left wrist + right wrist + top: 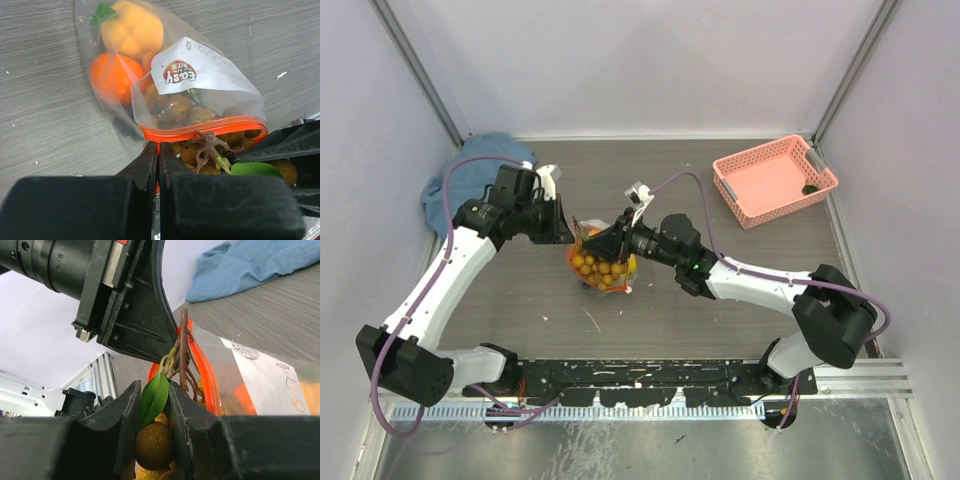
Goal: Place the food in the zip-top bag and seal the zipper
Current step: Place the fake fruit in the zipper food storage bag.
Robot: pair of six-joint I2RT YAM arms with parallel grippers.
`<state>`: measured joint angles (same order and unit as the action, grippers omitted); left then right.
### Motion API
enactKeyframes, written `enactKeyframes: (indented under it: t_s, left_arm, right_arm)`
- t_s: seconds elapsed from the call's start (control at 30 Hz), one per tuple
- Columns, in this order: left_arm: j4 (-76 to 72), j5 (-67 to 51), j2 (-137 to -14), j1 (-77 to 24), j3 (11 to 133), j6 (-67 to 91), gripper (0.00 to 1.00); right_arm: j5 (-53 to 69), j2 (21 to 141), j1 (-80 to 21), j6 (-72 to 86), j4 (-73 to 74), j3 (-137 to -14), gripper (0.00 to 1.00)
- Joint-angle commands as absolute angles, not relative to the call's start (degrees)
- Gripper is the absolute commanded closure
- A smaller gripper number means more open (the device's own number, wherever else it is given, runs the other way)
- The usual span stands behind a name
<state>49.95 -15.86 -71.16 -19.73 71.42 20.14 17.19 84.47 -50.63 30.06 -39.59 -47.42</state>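
The clear zip-top bag [601,264] lies mid-table with its orange-red zipper [200,128] standing open. My left gripper [159,150] is shut on the zipper's left end; in the top view it [565,232] sits at the bag's left. My right gripper [152,390] is shut on the olive-brown grapes [154,445] and their green leaf, holding them in the bag's mouth; in the top view it [611,241] is above the bag. The orange fruit with a green top [132,29] and a round orange one [112,75] lie inside the bag. The yellow fruit shows at the bag's right side in the top view.
A pink basket [775,180] stands at the back right with a small dark item in it. A blue cloth [470,185] is bunched at the back left, and it also shows in the right wrist view [250,265]. The bag has a white label [200,70].
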Motion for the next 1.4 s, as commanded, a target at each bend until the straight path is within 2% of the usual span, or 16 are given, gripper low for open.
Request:
enactKeyframes:
  t_s: [0.0,0.27,0.33,0.37,0.63,0.9,1.37]
  left_arm:
    - [47.52,-17.43,-71.10,-19.28,71.70,20.21,1.00]
    - [47.55,-17.17,-71.09,-19.19,71.66,20.22,1.00]
    - [47.50,-17.29,-71.11,-19.17,71.71,20.22,1.00]
    - [47.52,-17.28,-71.15,-19.19,71.68,20.22,1.00]
    - [47.55,-17.45,-71.35,-19.12,71.63,20.35,1.00]
    - [47.54,-17.47,-71.28,-18.92,71.70,20.44,1.00]
    - [47.50,-17.62,-71.54,-18.80,71.67,20.66,1.00]
  right_arm:
    - [16.82,83.33,-50.89,28.93,-44.02,-52.37,0.84]
    - [16.82,77.77,-50.89,28.93,-44.02,-57.59,0.84]
    - [19.46,76.73,-50.89,16.63,-20.10,-58.12,0.33]
    - [19.32,76.53,-50.89,15.25,-17.35,-58.48,0.30]
    - [21.12,80.18,-50.89,15.44,-15.65,-59.39,0.30]
    - [17.73,75.10,-50.88,13.30,-9.59,-59.46,0.29]
    - [12.72,66.09,-50.97,10.84,-8.20,-45.29,0.29]
